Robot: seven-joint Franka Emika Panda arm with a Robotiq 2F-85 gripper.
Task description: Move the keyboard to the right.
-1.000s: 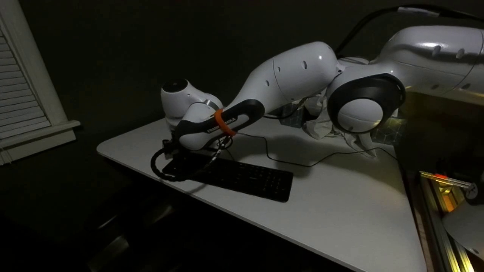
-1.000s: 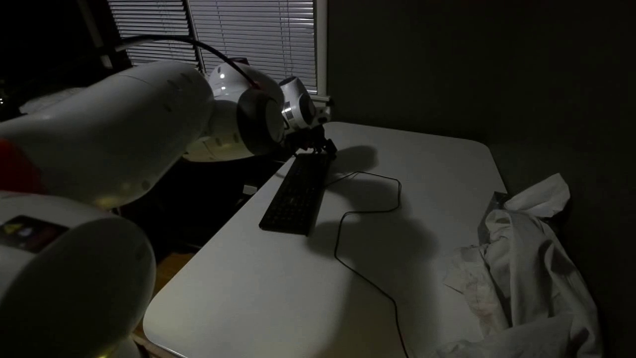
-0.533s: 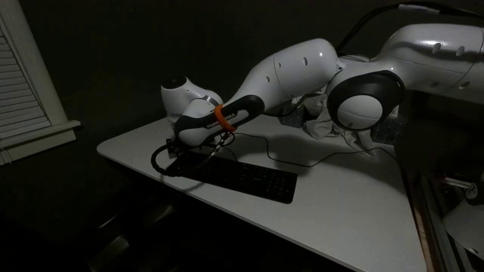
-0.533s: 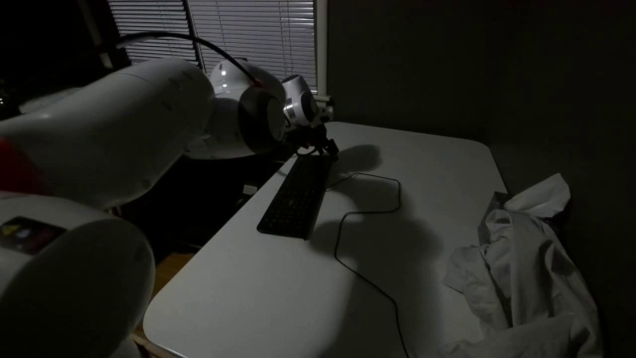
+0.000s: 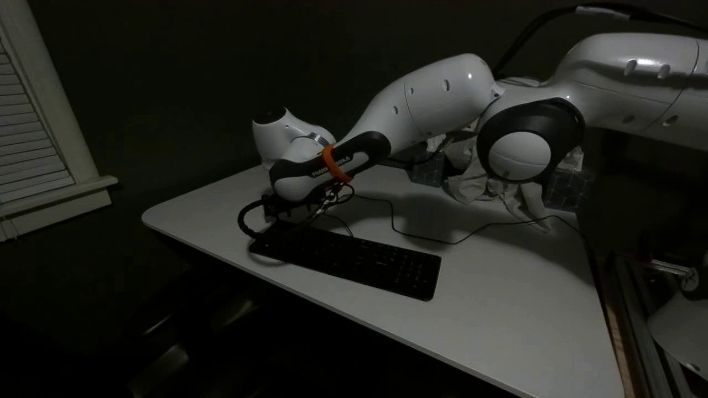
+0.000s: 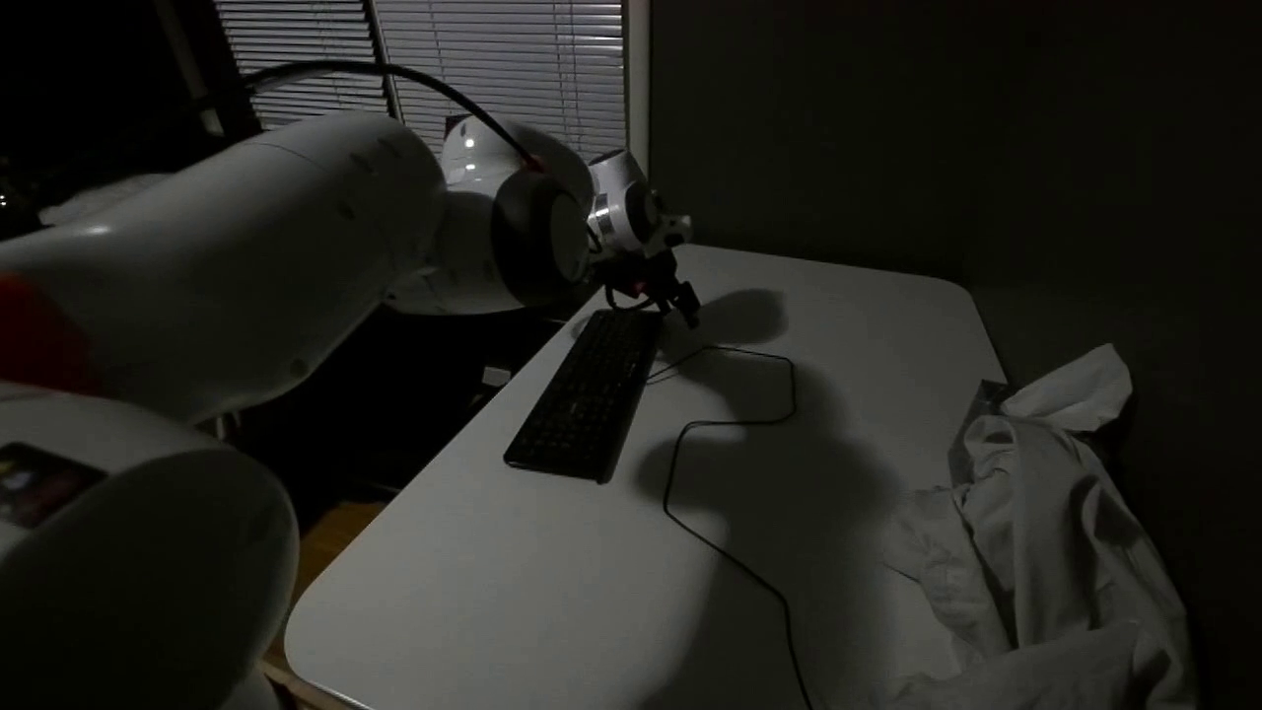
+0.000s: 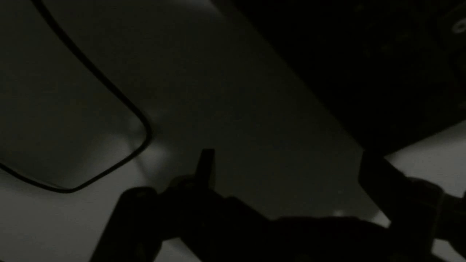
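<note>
The black computer keyboard [image 5: 381, 268] lies on the white table surface [image 5: 514, 320], its length running along the near edge in an exterior view, with a bare strip between the two. The light is dim, and its lettering shows only faintly. Its thin black cable [image 6: 793, 394] leaves the long side facing away from that edge, bends across the surface and runs out of view. In the wrist view the fingers [image 7: 397, 194] are spread wide, with bare surface between their tips and nothing in their hold; one tip overlaps the keyboard's corner there, though whether they touch cannot be told. In an exterior view one of them shows just beside the keyboard's far end, on the cable's side. The white Franka arm [image 5: 442, 110] reaches in above the surface, an orange band [image 5: 333, 164] around it; a looped black hose [image 5: 241, 219] beneath partly covers the keyboard's end. Well apart from the keyboard, crumpled pale cloth [image 6: 1045, 552] lies at the surface's other long side, and slatted window blinds [image 6: 493, 39] hang beyond.
</note>
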